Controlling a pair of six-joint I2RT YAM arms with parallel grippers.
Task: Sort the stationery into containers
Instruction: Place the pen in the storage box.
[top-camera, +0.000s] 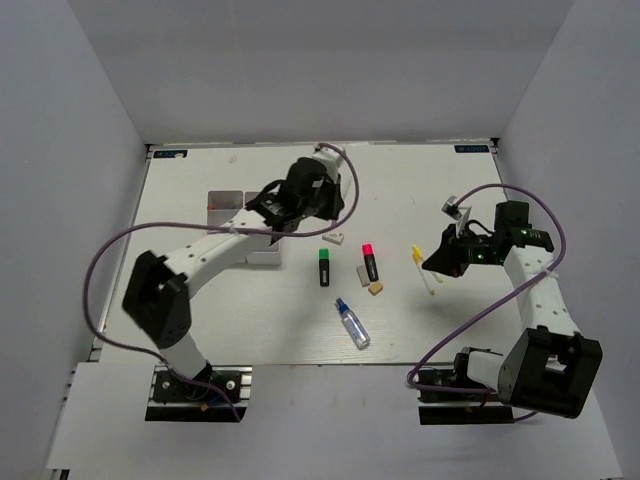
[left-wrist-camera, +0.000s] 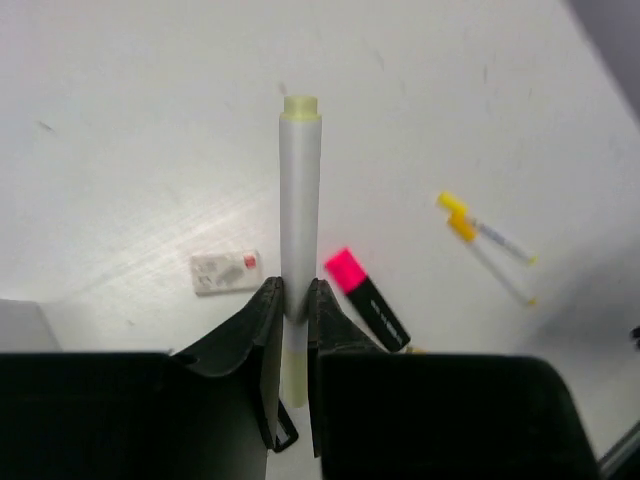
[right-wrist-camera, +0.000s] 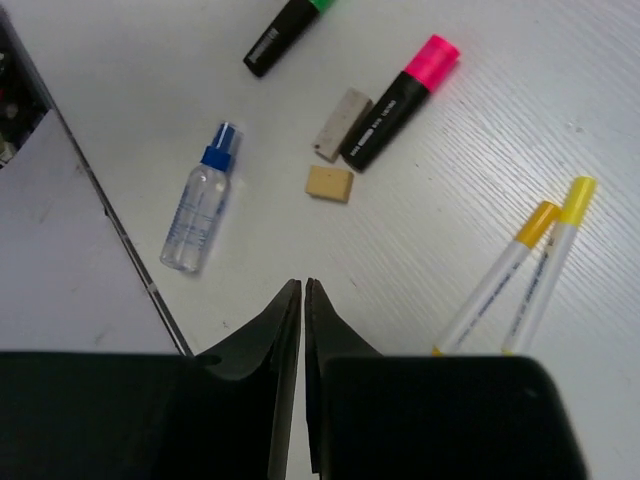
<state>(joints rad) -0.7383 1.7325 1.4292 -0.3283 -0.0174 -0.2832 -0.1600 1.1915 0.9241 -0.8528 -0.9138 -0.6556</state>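
Observation:
My left gripper (left-wrist-camera: 295, 295) is shut on a white stick (left-wrist-camera: 299, 200) with pale yellow ends and holds it above the table. In the top view it (top-camera: 305, 205) hangs just right of the white organizer box (top-camera: 222, 203), which the arm partly hides. My right gripper (right-wrist-camera: 302, 290) is shut and empty, above bare table between the blue-capped glue bottle (right-wrist-camera: 200, 212) and two yellow-tipped pens (right-wrist-camera: 520, 270). On the table lie a green-capped highlighter (top-camera: 324, 266), a red-capped highlighter (top-camera: 369, 262), a tan eraser (right-wrist-camera: 329, 183) and a white eraser (right-wrist-camera: 342, 124).
Another white eraser (left-wrist-camera: 225, 271) lies below my left gripper, left of the red-capped highlighter (left-wrist-camera: 367, 312). The table's near edge rail (right-wrist-camera: 120, 240) runs in front of the glue bottle. White walls enclose the table on three sides.

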